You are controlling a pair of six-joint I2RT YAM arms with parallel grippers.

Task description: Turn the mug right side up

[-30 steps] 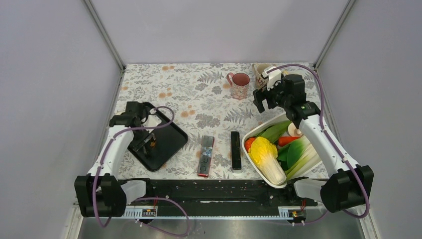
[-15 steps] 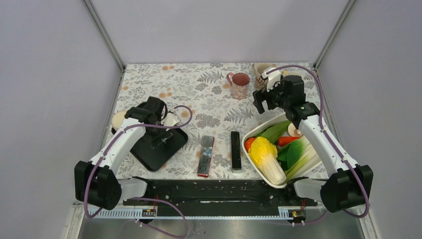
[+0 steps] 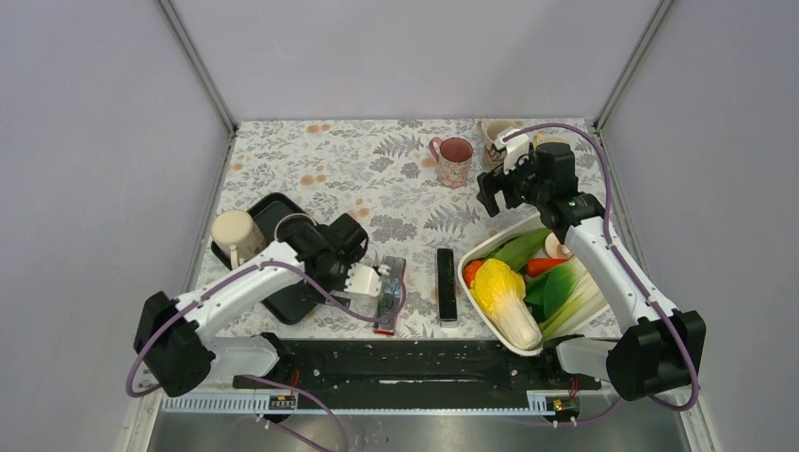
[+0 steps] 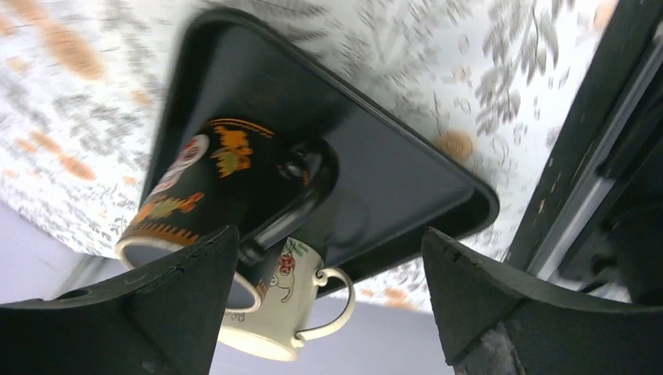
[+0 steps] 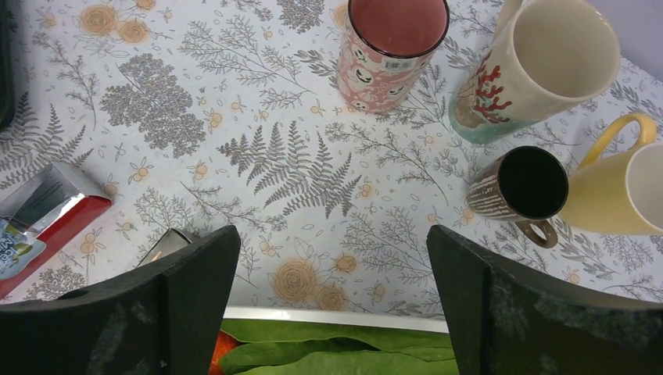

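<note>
I look through the left wrist camera and my left claw [image 4: 327,234] is spread wide with nothing in it. Between its two fingers I see the black mug [image 4: 207,187] with orange pictures on it. It stands on the black tray [image 4: 391,180], open mouth on the tray and bottom away from it, so it looks upside down. Its handle sticks out to the side. The claw is not touching it. A cream mug [image 4: 274,312] with a thin handle sits just beside the black mug, at the tray's edge; I cannot tell if it is on the tray or off it. From the top camera the tray is on the left side of the table [image 3: 377,169], and my left arm bends over the tray's near corner with its end above a red and silver packet [image 3: 386,315]. A black bar [image 3: 446,282] lies just right of the packet. My right claw [image 5: 328,238] is spread wide too and holds nothing. It hangs in the air over the far right part of the table. Under it I see four mugs, all with their mouths up: a pink mug [image 5: 391,55], a tall mug [image 5: 539,66] with a red plant on it, a small brown mug [image 5: 520,187], and a yellow mug [image 5: 614,187] touching the brown one. Near that arm is a white tub [image 3: 490,243] full of greens, with a yellow cabbage [image 3: 504,292] in front.
</note>
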